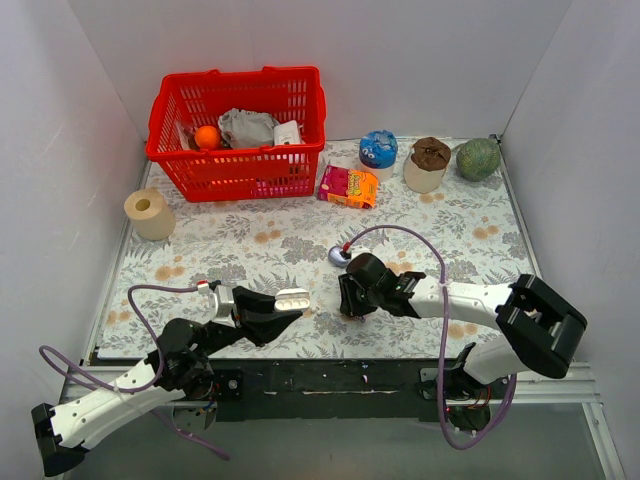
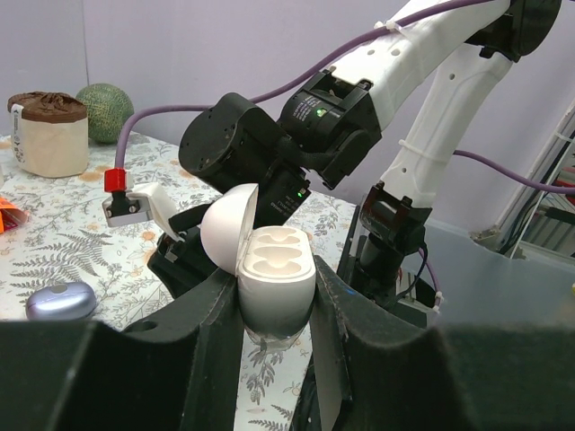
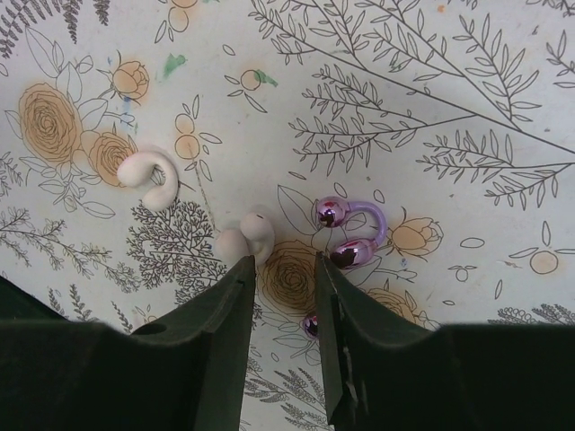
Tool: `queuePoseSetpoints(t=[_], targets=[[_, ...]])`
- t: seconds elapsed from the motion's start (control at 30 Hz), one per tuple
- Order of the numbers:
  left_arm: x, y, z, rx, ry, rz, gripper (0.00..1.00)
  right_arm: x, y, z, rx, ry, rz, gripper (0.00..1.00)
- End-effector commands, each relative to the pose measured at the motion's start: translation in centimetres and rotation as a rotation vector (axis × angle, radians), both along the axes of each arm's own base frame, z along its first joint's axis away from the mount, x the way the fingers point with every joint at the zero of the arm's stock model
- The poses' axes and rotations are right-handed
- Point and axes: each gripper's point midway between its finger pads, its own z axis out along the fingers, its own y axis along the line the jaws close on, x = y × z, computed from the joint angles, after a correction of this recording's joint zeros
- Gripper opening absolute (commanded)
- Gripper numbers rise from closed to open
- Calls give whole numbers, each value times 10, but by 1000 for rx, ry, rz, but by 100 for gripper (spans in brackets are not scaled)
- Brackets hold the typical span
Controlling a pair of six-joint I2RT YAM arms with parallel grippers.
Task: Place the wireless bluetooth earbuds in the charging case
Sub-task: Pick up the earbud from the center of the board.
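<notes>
The lavender charging case [image 1: 340, 256] lies shut on the floral mat, also low at the left of the left wrist view [image 2: 61, 301]. My left gripper [image 2: 274, 280] is shut on a white capsule-shaped case [image 2: 269, 256] whose lid stands open and whose wells are empty. One purple earbud [image 3: 352, 233], two shiny balls joined by a lavender arc, lies just right of my right gripper [image 3: 283, 269]. A second shiny purple bit [image 3: 310, 325] peeks out beside the right finger. That gripper is open over bare mat, holding nothing.
Two white earbuds lie on the mat, one [image 3: 247, 235] touching the left fingertip, the other [image 3: 148, 177] further left. At the back stand a red basket [image 1: 236, 135], a tape roll [image 1: 150, 213], a snack packet [image 1: 348, 186], a blue cup [image 1: 378, 150], a brown-topped cup [image 1: 428, 165] and a green melon [image 1: 478, 158].
</notes>
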Motion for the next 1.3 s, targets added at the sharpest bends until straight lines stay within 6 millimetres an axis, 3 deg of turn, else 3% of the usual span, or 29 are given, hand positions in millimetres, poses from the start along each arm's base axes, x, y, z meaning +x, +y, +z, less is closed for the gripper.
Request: queuePoseSetpoints(t=[0.0,1.0,1.27], targets=[[2,2,10,-16,-10,13,0,12,11,8,26,-23,-18,41],[1,1,6,-11,10,2,0,8,23,-4,13,22,44,45],[1,0,5,-2,14,-1,0,11,30,-4,-5,-46,199,29]])
